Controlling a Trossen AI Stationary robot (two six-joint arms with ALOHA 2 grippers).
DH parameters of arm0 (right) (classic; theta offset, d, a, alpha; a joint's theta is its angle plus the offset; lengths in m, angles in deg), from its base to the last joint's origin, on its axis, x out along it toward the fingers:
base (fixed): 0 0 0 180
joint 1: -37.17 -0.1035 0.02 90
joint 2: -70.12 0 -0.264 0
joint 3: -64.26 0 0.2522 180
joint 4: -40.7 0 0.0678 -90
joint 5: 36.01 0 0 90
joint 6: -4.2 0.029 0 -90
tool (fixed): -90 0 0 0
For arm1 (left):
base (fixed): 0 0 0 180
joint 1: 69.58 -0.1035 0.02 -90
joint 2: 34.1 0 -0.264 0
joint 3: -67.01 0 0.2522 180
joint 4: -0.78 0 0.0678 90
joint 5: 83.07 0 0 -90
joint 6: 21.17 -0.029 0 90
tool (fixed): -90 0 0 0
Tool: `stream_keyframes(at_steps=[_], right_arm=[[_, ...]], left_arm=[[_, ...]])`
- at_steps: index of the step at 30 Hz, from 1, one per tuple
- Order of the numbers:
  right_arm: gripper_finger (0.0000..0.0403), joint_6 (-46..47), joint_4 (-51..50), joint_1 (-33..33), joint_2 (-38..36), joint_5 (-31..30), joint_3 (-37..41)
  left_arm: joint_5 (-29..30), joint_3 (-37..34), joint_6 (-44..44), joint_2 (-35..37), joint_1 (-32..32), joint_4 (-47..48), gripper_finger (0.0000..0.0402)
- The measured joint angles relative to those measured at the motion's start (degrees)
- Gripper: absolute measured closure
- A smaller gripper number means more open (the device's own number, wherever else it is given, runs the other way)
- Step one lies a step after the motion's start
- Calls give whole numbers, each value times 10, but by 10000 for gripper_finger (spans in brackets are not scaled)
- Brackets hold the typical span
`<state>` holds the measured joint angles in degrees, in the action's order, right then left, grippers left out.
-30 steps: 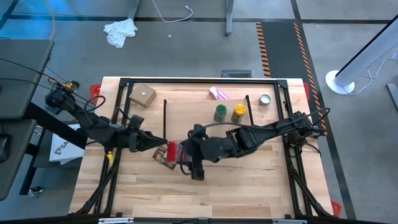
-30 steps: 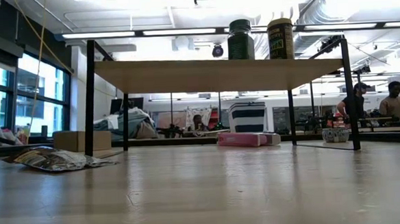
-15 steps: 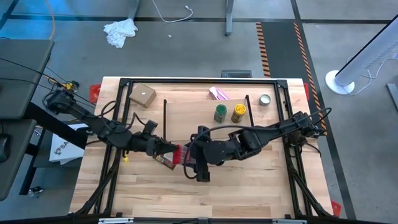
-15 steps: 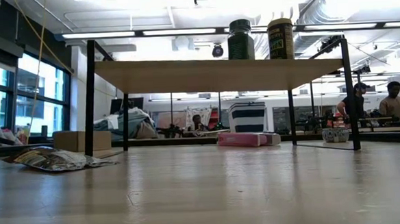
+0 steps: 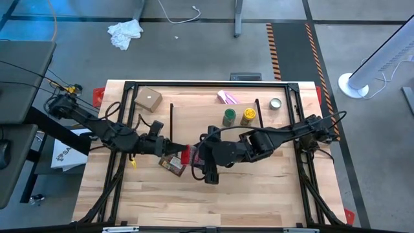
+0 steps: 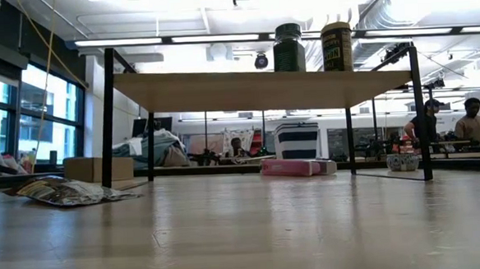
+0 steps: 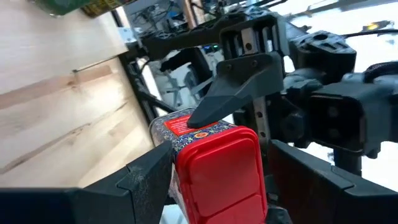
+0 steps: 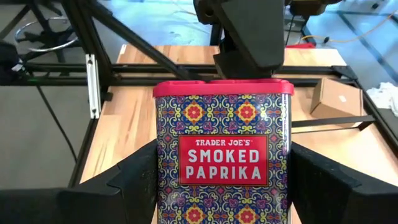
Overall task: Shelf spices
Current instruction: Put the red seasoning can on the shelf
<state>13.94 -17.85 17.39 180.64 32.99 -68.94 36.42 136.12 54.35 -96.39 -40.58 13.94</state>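
Paprika tin (image 8: 222, 158) held between both grippers, mid-table, near side of the shelf (image 6: 262, 88)

Left gripper (image 5: 173, 151) and right gripper (image 5: 196, 157) each clasp the red tin in a handover. If one lets go early, it could drop onto the brown packet (image 5: 171, 164) below. From above, the arms hide the exact contact.

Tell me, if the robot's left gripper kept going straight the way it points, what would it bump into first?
The left gripper already has the red patterned smoked paprika tin between its fingers. Straight beyond it, probably the right gripper, closed on the tin's other end.
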Motion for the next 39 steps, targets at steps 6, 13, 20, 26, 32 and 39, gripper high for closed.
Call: stream_keyframes(at_steps=[6,13,20,26,32,39], right_arm=[[125,-9,-10,4,2,-3,2],[125,-8,-17,7,3,-2,3],[125,5,-23,8,5,-11,3],[125,3,-17,8,5,-12,3],[125,-12,-17,8,7,-27,4],[125,-29,-12,8,7,-30,4]], left_arm=[[-3,26,6,-26,-11,39,149],[-2,52,9,-58,-14,70,148],[-5,60,18,-64,-25,104,148],[-6,61,28,-64,-25,114,155],[-4,61,36,-64,-25,126,187],[0,61,16,-63,-25,128,187]])
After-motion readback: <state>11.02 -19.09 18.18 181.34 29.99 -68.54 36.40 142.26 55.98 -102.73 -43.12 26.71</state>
